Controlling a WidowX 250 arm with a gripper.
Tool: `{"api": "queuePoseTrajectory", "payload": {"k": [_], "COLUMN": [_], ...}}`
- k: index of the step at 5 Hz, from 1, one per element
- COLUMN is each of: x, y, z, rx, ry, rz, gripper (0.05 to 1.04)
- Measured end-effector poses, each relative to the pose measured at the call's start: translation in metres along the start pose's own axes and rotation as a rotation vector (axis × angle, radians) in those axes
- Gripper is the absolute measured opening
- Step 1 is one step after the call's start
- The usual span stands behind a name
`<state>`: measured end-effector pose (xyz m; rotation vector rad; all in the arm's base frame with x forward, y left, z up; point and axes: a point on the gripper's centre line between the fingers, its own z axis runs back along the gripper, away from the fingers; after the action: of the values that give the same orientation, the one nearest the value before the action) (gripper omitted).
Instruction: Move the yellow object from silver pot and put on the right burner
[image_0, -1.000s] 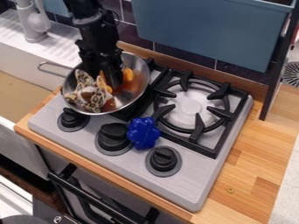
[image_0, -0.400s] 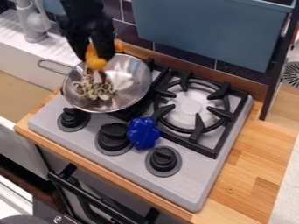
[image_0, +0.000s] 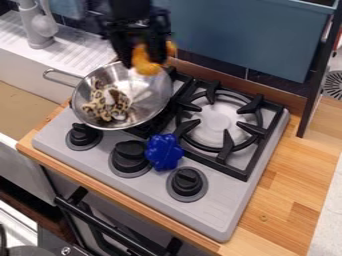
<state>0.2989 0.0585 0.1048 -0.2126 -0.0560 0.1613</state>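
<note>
Your jaws grip the yellow object (image_0: 145, 67), parted by its width, above the silver pot (image_0: 151, 98). Lift-out looks done; placing it on the right burner (image_0: 216, 123), rightward and below the jaws, remains.

"Back wall?"
"I'm seeing dark tiles (image_0: 268, 84), pale grout running between, blue panel (image_0: 247, 35) hanging in front."
"Left?"
"White ribbed drainboard (image_0: 77, 47) is lying beside a grey tap (image_0: 31, 21)."
"Right?"
"A dark upright (image_0: 315, 95) is rising from the wooden counter (image_0: 287, 185), pale surface (image_0: 330, 210) bordering it."
"Below?"
"Black handle bar (image_0: 112, 231) is running along the cabinet front, under the counter's wooden edge."
"Light?"
"It's falling brightly on the wood."
</note>
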Motion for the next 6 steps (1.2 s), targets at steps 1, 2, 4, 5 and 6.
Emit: {"api": "queuePoseTrajectory", "payload": {"k": [1,2,4,5,6], "x": [0.001,0.001,0.005,0.006,0.006], "y": [-0.024,-0.043,-0.065,-0.068,-0.069], "z": [-0.012,-0.024,-0.059,-0.069,-0.073], "rx": [0.011,0.04,0.096,0.097,0.084], "ry": [-0.008,-0.032,-0.045,-0.059,-0.072], "rz": [0.028,0.036,0.048,0.056,0.069], "gripper": [0.668,0.668,0.668,0.668,0.716]}}
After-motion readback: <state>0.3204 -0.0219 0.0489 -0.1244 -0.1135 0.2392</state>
